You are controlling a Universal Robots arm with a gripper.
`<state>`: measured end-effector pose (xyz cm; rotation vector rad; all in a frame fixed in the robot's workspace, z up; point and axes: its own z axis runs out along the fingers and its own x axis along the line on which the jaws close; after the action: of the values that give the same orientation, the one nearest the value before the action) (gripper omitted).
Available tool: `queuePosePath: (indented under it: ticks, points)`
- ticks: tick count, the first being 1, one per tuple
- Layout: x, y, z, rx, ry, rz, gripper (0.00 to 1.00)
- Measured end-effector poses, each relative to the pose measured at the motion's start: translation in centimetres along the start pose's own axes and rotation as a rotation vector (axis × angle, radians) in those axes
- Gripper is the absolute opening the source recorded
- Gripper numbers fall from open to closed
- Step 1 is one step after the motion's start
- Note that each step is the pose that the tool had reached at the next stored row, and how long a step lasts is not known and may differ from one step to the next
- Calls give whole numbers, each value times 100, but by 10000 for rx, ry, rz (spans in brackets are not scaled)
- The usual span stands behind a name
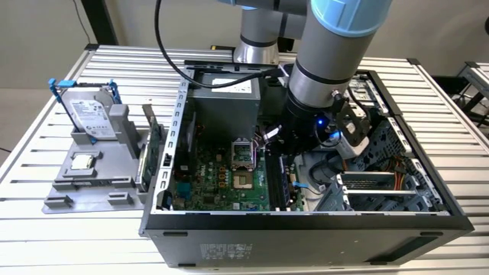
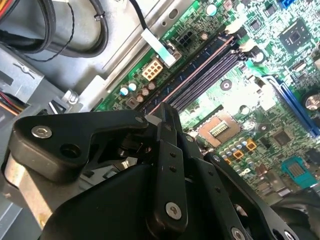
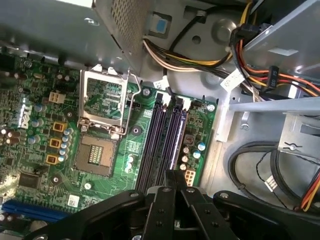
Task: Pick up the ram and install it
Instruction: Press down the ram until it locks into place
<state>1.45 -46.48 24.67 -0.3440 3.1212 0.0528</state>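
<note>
My gripper (image 1: 284,159) is down inside the open computer case (image 1: 306,220), over the black memory slots (image 3: 154,140) of the green motherboard (image 1: 221,180). In both wrist views the black fingers (image 3: 175,181) are pressed together on the ram (image 2: 200,70). It is a thin dark stick seen edge-on, running away from the fingertips (image 2: 167,117) along the slot nearest the board's edge. The ram (image 3: 176,137) lies in line with that slot, low against it. How deep it sits I cannot tell.
The CPU socket (image 3: 102,125) lies beside the slots. Cable bundles (image 3: 260,75) and a metal drive bay (image 1: 382,183) crowd the case on the exterior view's right. A grey holder (image 1: 91,172) outside the case carries a hard drive (image 1: 88,114), a small silver chip (image 1: 82,162) and a green card (image 1: 150,146).
</note>
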Motion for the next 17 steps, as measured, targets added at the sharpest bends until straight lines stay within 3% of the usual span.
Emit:
queuePosePath:
  ticks: [8,17]
  points:
    - [0,0,0,12,27,-709,0]
    - [0,0,1,7,63,-1813,0]
